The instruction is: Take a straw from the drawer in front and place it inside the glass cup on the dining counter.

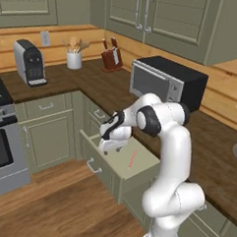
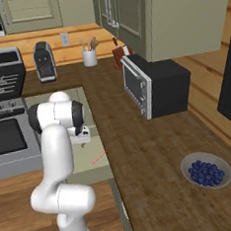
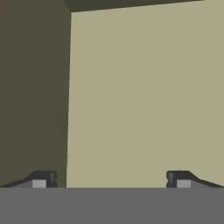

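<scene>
The sage-green drawer [image 1: 119, 164] stands pulled out below the dark wall counter. A thin red-pink straw [image 1: 133, 158] lies on its pale floor toward the right side, also seen in the right base view as the straw [image 2: 97, 158]. My gripper [image 1: 109, 147] hangs open inside the drawer's left part, pointing down, a short way left of the straw and apart from it. In the hand view the fingertips [image 3: 41, 179] stand wide with nothing between them, over the bare drawer floor [image 3: 144, 96] beside a darker side wall. The glass cup and the dining counter are out of view.
A black microwave [image 1: 166, 81] sits on the counter right behind the drawer. A bowl of blueberries [image 2: 206, 171] is on the counter to the right. A coffee machine [image 1: 30, 62], utensil holder [image 1: 74, 56] and knife block [image 1: 112, 57] line the back. The stove [image 2: 7, 132] is at left.
</scene>
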